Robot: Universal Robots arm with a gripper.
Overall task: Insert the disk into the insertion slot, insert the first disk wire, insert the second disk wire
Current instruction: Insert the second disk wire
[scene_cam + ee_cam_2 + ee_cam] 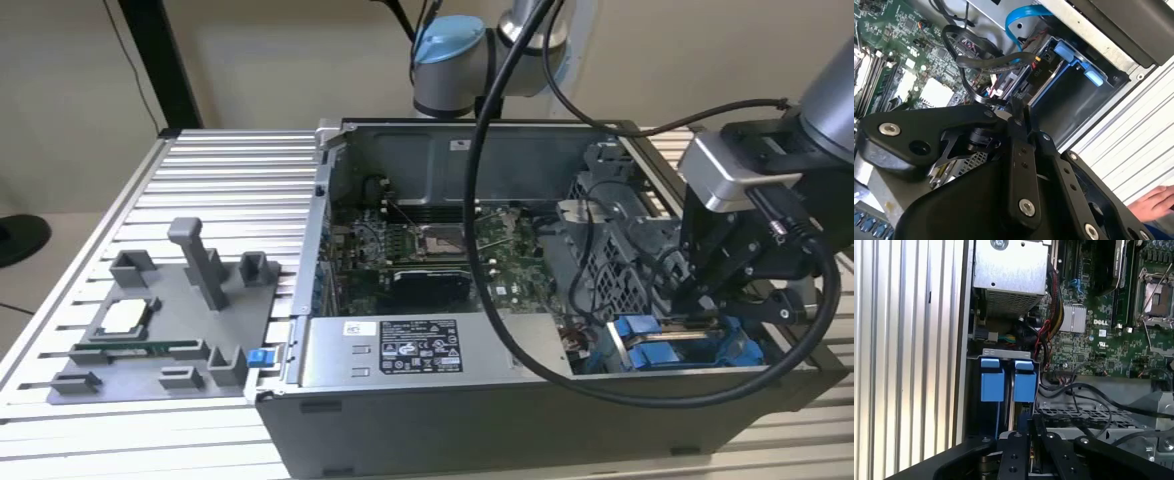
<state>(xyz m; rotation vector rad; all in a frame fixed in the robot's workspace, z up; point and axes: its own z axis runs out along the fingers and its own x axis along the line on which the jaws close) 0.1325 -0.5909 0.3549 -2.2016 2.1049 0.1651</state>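
Gripper (697,300) lowered into the open computer case (534,140) at the exterior view's right, fingers drawn narrow, grasp impossible to tell. Just below, blue tabs of the insertion slot (1004,380). Grey peg tray (160,330) well apart, left.

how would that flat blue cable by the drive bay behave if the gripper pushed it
The flat blue cable would probably flex aside rather than resist: it is thin, ribbon-like and already arcs in a loose curve. It looks light, so it would likely spring back. The black wires looped nearby could snag it.
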